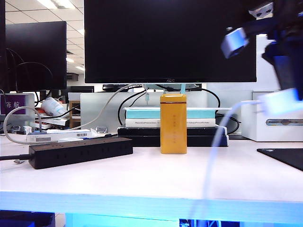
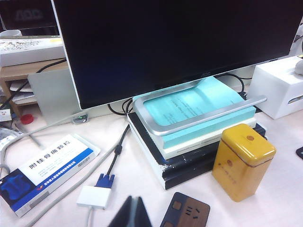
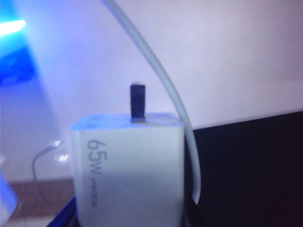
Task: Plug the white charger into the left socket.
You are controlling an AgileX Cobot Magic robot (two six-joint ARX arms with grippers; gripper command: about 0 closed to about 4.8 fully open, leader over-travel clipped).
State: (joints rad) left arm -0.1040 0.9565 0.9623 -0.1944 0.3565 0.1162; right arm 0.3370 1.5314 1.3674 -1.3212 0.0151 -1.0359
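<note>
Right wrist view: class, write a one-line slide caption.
Right end effector holds the small white 65W charger, prong outward, thin white cable beside it.

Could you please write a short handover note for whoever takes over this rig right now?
Left gripper: shut, empty, raised high above the table.
Right gripper: raised at the right of the exterior view, blurred; the small white rounded charger sits in it, prong outward, thin white cable trailing down.
Done: charger lifted off the table.
Left: carry it past the yellow tin to the strip's left socket and press it in. Sockets all look unoccupied.
</note>
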